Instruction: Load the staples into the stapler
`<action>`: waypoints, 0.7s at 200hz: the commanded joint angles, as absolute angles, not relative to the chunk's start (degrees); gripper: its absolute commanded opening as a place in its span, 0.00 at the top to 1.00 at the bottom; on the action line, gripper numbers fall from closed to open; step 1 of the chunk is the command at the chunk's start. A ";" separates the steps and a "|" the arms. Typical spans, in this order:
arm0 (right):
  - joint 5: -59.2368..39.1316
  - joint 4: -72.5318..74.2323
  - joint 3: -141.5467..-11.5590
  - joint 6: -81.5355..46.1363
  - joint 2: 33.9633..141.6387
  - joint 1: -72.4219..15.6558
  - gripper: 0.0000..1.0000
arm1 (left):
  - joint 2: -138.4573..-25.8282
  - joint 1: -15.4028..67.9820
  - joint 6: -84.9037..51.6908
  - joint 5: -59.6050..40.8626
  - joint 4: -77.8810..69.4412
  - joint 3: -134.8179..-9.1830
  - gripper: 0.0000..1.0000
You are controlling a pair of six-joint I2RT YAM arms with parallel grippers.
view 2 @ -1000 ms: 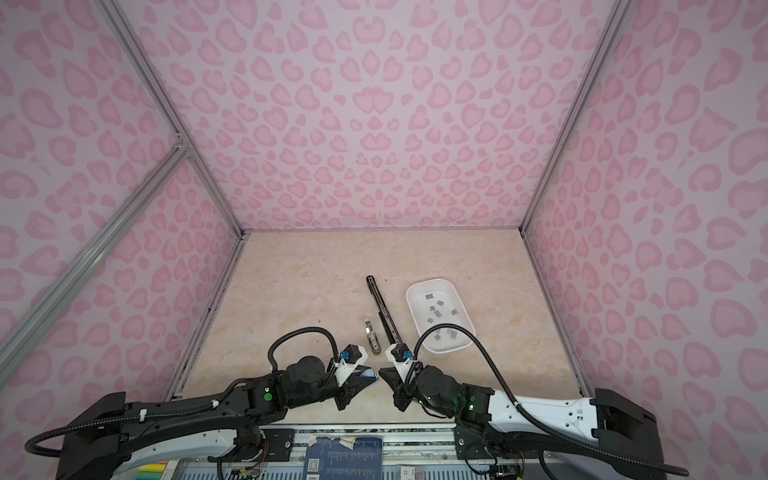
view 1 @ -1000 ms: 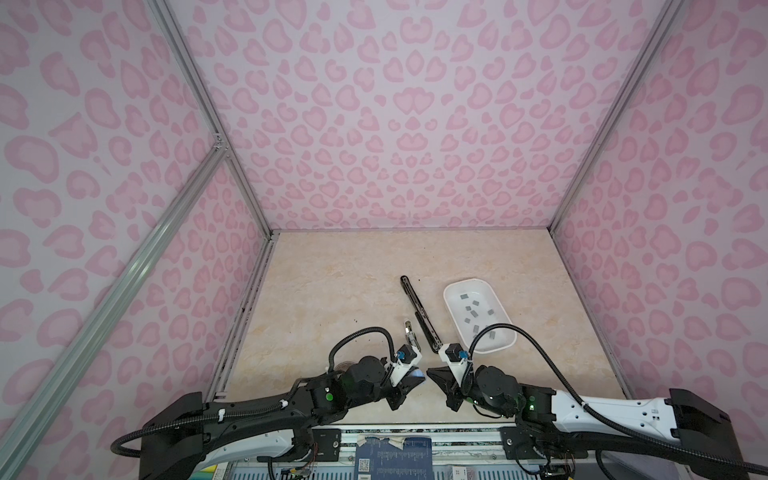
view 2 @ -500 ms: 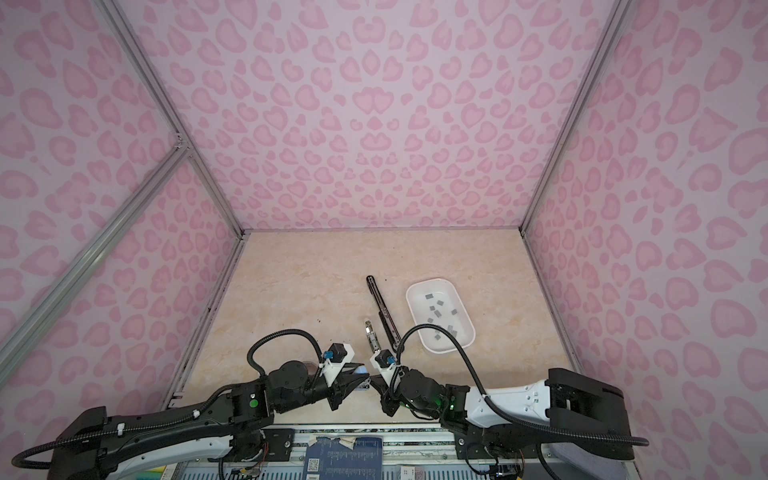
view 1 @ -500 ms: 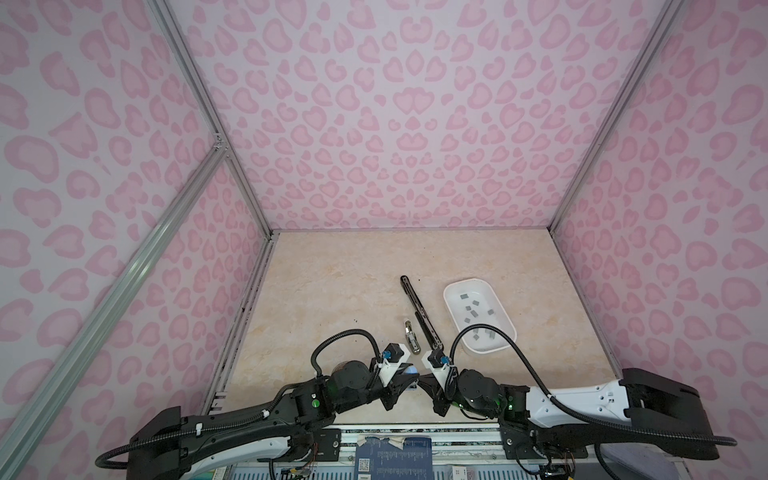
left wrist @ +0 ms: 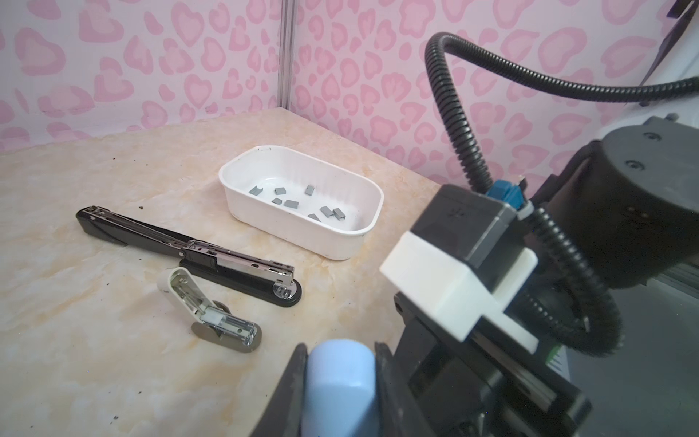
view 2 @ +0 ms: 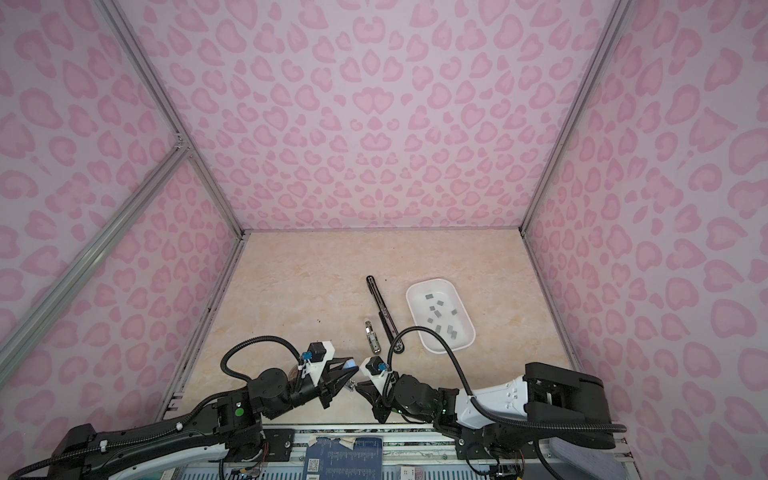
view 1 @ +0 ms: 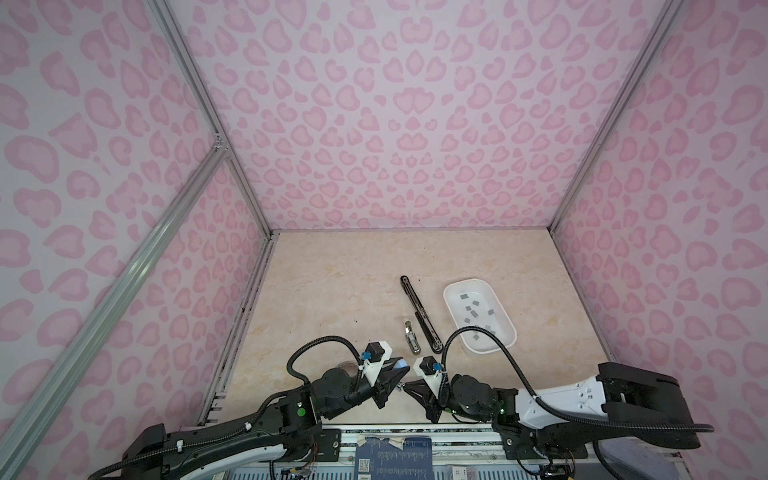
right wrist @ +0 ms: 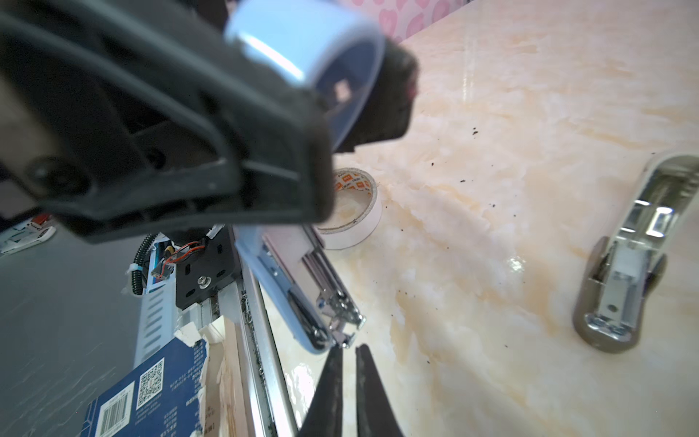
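staples (left wrist: 291,204) ~9, tray (left wrist: 302,231) 1; black stapler (left wrist: 234,262) 1, white stapler (left wrist: 213,311) 1; left hand (left wrist: 338,349) clamps blue stapler (left wrist: 340,384); right hand (right wrist: 348,350) ajar

Bright, even, diffuse light fills every view, leaving only faint, soft shadows beside the white plastic tray (left wrist: 295,230). The glossy beige marble-patterned tabletop (right wrist: 469,94) throws white glare in the right wrist view. In both top views the wide lens splays the silver aluminium frame bars (view 1: 199,97) outward. The pale blue plastic stapler (left wrist: 340,382), close to both wrist lenses, is out of focus.
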State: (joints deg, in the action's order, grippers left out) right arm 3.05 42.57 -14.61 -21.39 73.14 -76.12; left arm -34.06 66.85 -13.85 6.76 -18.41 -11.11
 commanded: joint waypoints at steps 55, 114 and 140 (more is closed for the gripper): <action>0.90 40.94 -10.47 -16.51 60.37 -76.17 0.50 | -32.58 66.87 -11.77 -0.76 -20.82 -10.52 0.96; -10.76 47.38 -10.74 -14.47 61.35 -76.57 0.34 | -33.59 66.88 -10.88 -10.93 -23.58 -10.65 0.96; -13.44 50.67 -11.31 -13.14 64.22 -77.63 0.32 | -33.32 66.88 -10.48 -13.08 -24.78 -9.89 0.96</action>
